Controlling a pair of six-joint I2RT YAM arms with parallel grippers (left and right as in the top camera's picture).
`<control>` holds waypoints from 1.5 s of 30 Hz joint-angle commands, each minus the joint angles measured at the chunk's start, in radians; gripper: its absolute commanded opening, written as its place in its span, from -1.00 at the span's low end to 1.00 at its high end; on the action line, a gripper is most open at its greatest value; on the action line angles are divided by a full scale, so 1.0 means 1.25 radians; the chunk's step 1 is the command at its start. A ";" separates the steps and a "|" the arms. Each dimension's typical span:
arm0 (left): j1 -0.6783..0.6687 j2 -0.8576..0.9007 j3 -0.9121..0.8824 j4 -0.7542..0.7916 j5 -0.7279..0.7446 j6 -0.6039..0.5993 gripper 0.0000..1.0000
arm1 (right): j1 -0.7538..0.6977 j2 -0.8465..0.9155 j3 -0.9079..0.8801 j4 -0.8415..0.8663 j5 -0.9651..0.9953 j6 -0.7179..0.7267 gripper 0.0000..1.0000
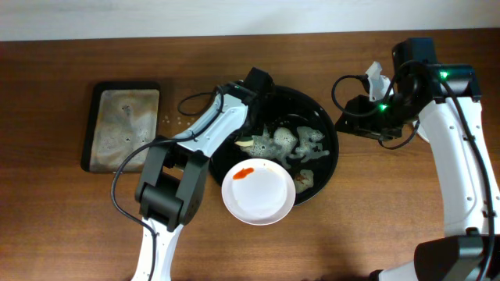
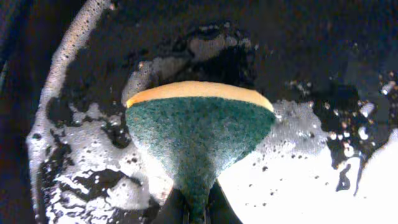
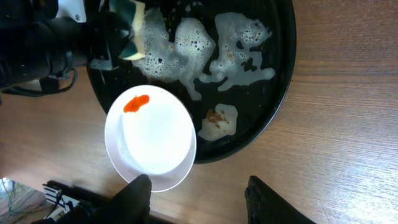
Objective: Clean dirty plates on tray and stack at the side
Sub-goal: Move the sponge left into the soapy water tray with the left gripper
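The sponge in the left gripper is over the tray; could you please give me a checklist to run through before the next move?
1. Grip of left gripper on sponge: ok, pinched firmly.
2. Position of sponge over the plate: not ok, it is over the foamy tray beside it.
3. Removal of sauce smear: not ok, red patch present.
4. Seating of plate: cannot tell; it overhangs the tray rim.
5. State of right gripper: ok, open, beside the tray.
6. Stack at the side: cannot tell; none in view.

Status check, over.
Left tool shut on sponge in foamy tray. Right tool open, beside tray. One plate straddles tray rim, red smear unwiped. Nothing blocking.
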 commanded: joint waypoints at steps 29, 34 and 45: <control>0.479 -0.074 -0.155 0.062 -0.102 0.235 -1.00 | 0.000 0.004 -0.006 0.000 0.008 0.006 0.01; 0.479 -0.071 -0.218 0.139 -0.101 0.245 -1.00 | 0.000 0.004 -0.006 0.000 0.008 0.006 0.01; 0.479 -0.155 -0.082 -0.009 0.019 0.248 -1.00 | 0.000 0.004 -0.006 -0.001 0.007 0.006 0.01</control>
